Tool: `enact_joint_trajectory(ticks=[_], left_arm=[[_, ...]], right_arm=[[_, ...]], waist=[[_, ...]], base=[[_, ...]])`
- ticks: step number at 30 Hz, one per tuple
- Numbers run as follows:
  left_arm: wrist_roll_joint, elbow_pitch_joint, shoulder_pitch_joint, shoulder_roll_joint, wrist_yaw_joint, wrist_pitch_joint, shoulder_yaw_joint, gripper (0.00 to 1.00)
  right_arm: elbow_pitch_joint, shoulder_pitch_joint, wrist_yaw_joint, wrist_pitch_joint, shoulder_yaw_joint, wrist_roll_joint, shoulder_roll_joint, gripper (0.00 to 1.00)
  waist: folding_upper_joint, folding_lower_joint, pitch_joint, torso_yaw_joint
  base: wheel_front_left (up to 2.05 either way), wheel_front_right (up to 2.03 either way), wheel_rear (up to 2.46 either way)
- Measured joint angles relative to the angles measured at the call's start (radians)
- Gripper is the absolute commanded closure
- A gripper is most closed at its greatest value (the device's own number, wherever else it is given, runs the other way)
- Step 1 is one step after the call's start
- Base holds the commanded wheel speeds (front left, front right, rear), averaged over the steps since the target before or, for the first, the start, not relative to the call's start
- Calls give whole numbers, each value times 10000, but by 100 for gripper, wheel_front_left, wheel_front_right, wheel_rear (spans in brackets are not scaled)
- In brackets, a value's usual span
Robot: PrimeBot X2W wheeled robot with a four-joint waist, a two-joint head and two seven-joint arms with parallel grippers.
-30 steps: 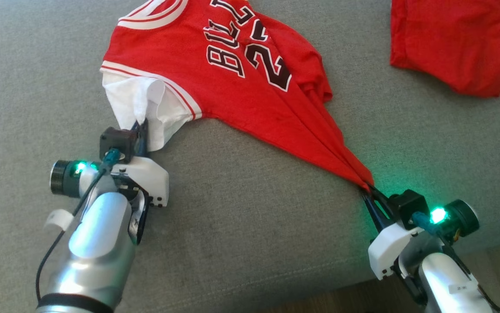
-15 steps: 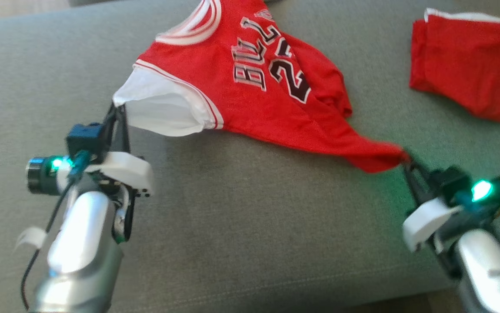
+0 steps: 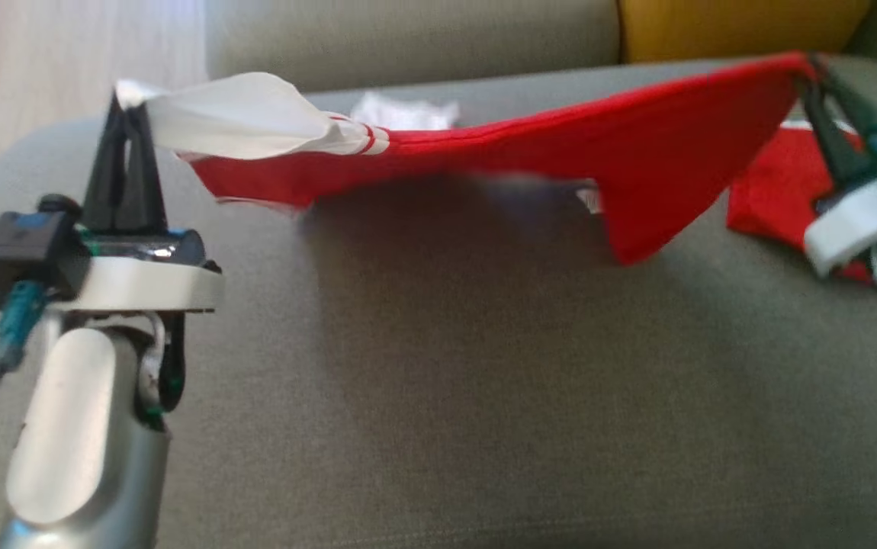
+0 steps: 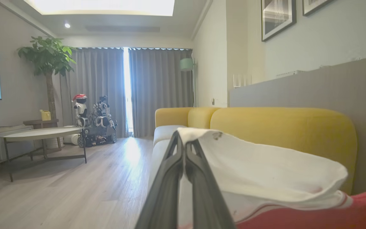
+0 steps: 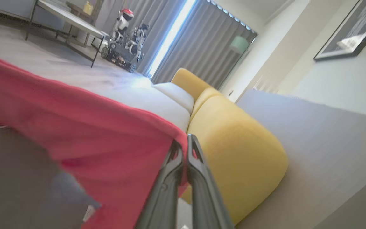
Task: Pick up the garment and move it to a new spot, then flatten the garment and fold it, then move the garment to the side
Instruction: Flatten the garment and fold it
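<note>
The red garment (image 3: 560, 145) hung in the air above the grey sofa seat (image 3: 446, 396), pulled into a long band between the two arms and touching the cushion nowhere that could be seen. Its white sleeve (image 3: 240, 118) was at the left end, where the left jaws were pressed together on the sleeve's edge, fingers (image 3: 124, 175) pointing up. The far red corner was pinched in the right jaws, likewise clamped tight, at the upper right of the head view. Between the two grips the lower hem sagged into a pointed flap (image 3: 633, 236) nearer the right jaws. Behind that flap a second red cloth (image 3: 766, 202) lay on the seat. A yellow cushion (image 3: 736, 27) stood at the sofa's back, and pale wooden floor (image 3: 65, 53) showed beyond the left arm.
</note>
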Motion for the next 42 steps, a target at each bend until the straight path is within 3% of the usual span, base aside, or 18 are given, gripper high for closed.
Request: enact_joint_trajectory(ticks=[9, 13, 18, 22, 26, 32, 35, 38, 42], left_arm=[[-81, -2094, -21, 343, -88, -52, 606, 100], [-82, -3058, -125, 763, -257, 554, 803, 100], [-222, -3979, -514, 1160, -341, 1480, 932, 100], [-493, -3676, -1476, 1553, -669, 2268, 949, 100], [-848, -2397, -3514, 1718, -1064, 2759, 907, 100], [-629, 740, -7858, 2067, -1659, 2334, 596, 100], [-403, 2405, -10028, 1881, -1547, 1532, 546, 100], [-272, 3753, -11894, 1662, -1283, 510, 606, 100], [-150, 4809, -12833, 1400, -1218, 0, 600, 100]], right_arm=[[-660, -1778, 0, 779, 1707, 1243, -1544, 100], [-1283, -2240, 0, 1342, 2261, 1975, -2305, 100], [-2207, -2438, 0, 2539, 2182, 2905, -2823, 100], [-2357, -2867, 0, 3413, 2454, 3461, -2961, 100], [-2355, -4294, 0, 3891, 2615, 4126, -2961, 100], [-489, -7875, 0, 3691, 3641, 4136, -2322, 100], [1315, -9955, 0, 2786, 3639, 3327, -1570, 100], [3062, -11715, 0, 1561, 2953, 2288, -821, 100], [4777, -12402, 0, 15, 2451, 1218, 46, 100]], waist=[[0, 0, -1001, 80], [0, 0, -1155, 10], [0, 0, -974, -80], [0, 0, -509, -168], [0, 0, 353, -185], [0, 0, 2177, -167], [0, 3, 3137, -116], [0, 3, 4030, -11], [-1, 4, 4935, 227]], base=[[0, 0, 0], [0, 0, 0], [0, 0, 0], [0, 0, 0], [0, 0, 0], [0, 0, 0], [0, 0, 0], [0, 0, 0], [0, 0, 0]])
